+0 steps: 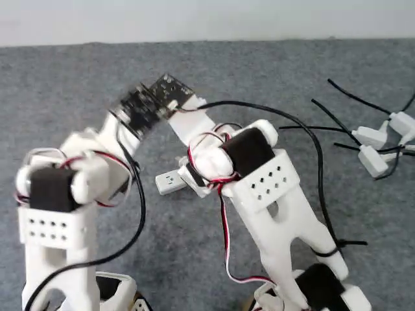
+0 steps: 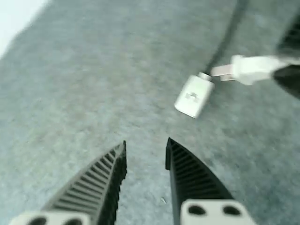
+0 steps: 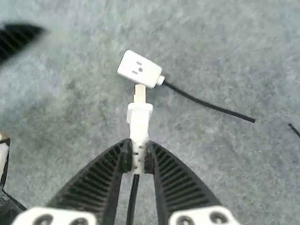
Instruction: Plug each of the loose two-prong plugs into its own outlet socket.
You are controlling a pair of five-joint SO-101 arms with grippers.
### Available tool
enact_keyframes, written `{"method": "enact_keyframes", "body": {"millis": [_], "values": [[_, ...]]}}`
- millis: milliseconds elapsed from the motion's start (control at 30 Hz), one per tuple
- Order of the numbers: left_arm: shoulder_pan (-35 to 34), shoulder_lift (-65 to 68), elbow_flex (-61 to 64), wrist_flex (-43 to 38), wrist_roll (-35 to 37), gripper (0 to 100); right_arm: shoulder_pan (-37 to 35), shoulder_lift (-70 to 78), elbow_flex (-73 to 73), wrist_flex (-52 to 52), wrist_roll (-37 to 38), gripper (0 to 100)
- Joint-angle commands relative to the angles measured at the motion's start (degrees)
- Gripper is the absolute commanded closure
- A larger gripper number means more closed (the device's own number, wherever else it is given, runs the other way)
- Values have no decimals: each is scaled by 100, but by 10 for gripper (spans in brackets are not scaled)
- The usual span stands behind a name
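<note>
Right wrist view: the right jaws pinch the white plug [image 3: 139, 117] by its body, prongs pointing at the outlet socket [image 3: 139, 69]. The socket lies on the grey counter [image 3: 243, 51] with its slotted face turned up toward the camera. The prong tips are still well above the socket, not in the slots.

Left wrist view: the left jaws are spread and hold nothing, hovering near the socket [image 2: 193, 96] with the plug [image 2: 248, 69] held above it.

High view: the socket [image 1: 170, 182] sits between the two arms. The other white connectors [image 1: 373, 152] with black cords lie well apart on the counter's far right.

Step in hand looks like lining up the first plug for insertion. Next move likely calls for the left jaws to pin or tilt the socket so its face meets the prongs, then a straight push, or the loose socket will probably skid away.
</note>
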Motion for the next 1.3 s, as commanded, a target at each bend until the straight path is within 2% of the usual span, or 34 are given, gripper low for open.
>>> {"method": "enact_keyframes", "body": {"millis": [0,167,300,467,667,833,1267], "values": [[202,-545,338,-308,-88,874,-75,-365,202,-224,123,990],[888,-1152,892,-448,-123,874,-92,-576,448,-347,132,990],[1248,-1530,1165,-475,-484,874,-330,-831,492,-251,141,990],[1240,-1662,1455,-844,-554,874,-778,-1349,756,-207,141,990],[826,-1688,1411,-1178,-659,874,-857,-1569,826,-127,141,991],[756,-1644,1367,-1327,-659,874,-1165,-1543,826,-66,141,991],[712,-1644,2229,-2189,-651,874,-1209,-1569,835,13,141,991]]}}
